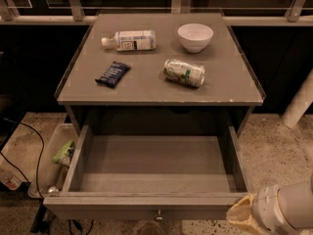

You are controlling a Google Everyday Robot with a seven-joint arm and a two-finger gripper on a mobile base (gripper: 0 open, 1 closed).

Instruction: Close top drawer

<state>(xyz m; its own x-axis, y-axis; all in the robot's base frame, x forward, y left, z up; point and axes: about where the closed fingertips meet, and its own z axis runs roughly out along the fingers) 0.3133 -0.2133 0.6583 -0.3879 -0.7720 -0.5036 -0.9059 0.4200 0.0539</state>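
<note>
Top drawer (156, 161) is sitting pulled fully out of the grey cabinet, inside bare, small round knob (158, 214) showing at front centre. Gripper (242, 213) is hanging at bottom right, just beside the drawer's front right corner, with the white arm (286, 208) trailing off the frame edge. On the cabinet top (227, 80), a plastic bottle (129, 40) is lying on its side at back left, a white bowl (195, 37) is standing at back right, a can (184, 72) is lying near the middle, and a dark snack packet (113, 73) is lying at left. A clear bin (49, 160) is sitting on the floor left of the drawer.
</note>
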